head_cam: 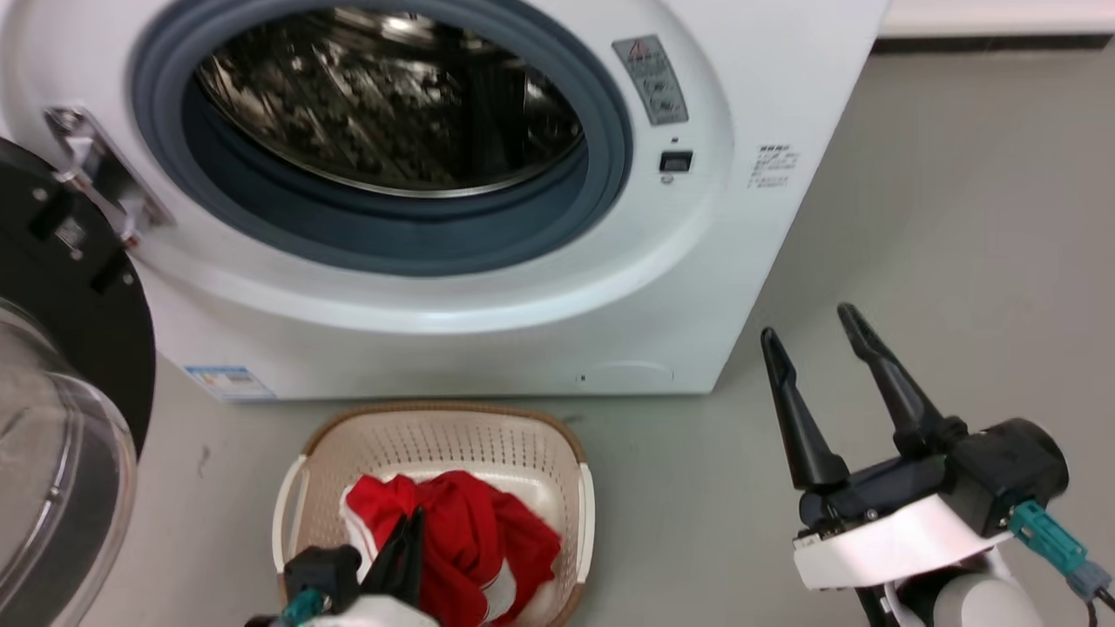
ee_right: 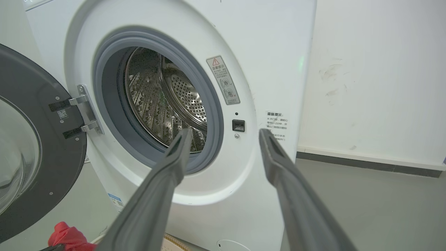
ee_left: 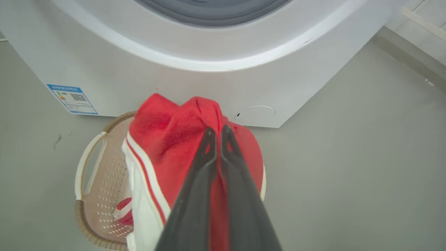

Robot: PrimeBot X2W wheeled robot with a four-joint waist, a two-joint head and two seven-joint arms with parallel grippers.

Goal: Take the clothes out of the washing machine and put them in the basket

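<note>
Grey floor [head_cam: 958, 218] runs under everything, and far off to the left of your left hand the glass door [head_cam: 78, 305] of the washing machine [head_cam: 697, 261] stands swung open. Your left hand [ee_left: 217, 130] is clenched on the clothes [ee_left: 167, 132], fingers pressed together with red cloth pinched between them. The bundle hangs over the basket [head_cam: 435, 409] directly under that hand, held above the rim. Its long axis seems to follow the line of the fingers and points ahead toward the washer's front, with the white-banded edge trailing down on the hand's left side. The basket stands just ahead of the hand against the foot of the machine, one handle on either side.

Above and beyond the hand, what you can see of the drum [head_cam: 383, 96] holds no cloth, so you look to be at the drop-off step. The next move calls for parting the fingers and lifting straight up, so the cloth slips free inside the walls.

Your right hand [head_cam: 806, 322] hangs well to the right, fingers spread and holding nothing, aimed at the port.
</note>
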